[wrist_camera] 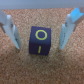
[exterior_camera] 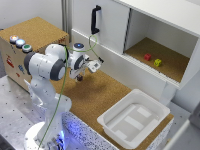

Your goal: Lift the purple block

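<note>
The purple block point(wrist_camera: 40, 41) is a small dark cube with yellow marks on its top face, resting on the cork surface. In the wrist view it sits between my two pale blue fingers point(wrist_camera: 12, 31), with a gap of cork showing on each side. My gripper point(wrist_camera: 39, 46) is open around it and does not touch it. In the exterior view the gripper point(exterior_camera: 79, 75) hangs low over the cork counter, and the block point(exterior_camera: 79, 78) shows only as a dark spot under the fingers.
A red cube point(exterior_camera: 147, 57) and a yellow-green cube point(exterior_camera: 158, 62) lie in the open cabinet shelf at the exterior view's right. A white bin point(exterior_camera: 107, 121) stands on the counter's near end. A cork box with buttons point(exterior_camera: 20, 42) is at the left.
</note>
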`<state>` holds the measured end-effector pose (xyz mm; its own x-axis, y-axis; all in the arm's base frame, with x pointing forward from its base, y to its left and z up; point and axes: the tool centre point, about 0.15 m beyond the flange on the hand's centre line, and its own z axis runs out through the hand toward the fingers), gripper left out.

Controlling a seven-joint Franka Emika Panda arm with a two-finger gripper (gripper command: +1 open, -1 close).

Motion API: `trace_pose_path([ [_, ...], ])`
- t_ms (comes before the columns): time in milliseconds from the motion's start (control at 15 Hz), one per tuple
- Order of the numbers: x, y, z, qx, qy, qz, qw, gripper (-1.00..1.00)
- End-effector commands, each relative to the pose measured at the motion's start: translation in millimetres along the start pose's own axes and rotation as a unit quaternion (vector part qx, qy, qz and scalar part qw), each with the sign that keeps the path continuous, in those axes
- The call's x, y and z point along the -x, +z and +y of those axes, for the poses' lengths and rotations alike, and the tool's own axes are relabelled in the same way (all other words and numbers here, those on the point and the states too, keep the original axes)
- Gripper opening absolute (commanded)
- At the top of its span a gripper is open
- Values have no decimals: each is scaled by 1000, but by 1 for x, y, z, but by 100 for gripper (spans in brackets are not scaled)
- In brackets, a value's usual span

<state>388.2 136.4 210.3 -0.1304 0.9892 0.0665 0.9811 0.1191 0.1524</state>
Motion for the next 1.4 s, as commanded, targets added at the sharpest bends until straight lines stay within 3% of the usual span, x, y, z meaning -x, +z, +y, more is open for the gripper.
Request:
trace_pose_path([
  [0,-11,19,15,24,12,-75,997,-100],
  [267,-4,16,26,34,43,-94,994,-100],
  [733,54,-53,58,77,183,-52,979,-100],
  [1000,114,-92,61,85,303,-37,948,-100],
  [1333,202,-130,50,94,455,-16,885,-100],
])
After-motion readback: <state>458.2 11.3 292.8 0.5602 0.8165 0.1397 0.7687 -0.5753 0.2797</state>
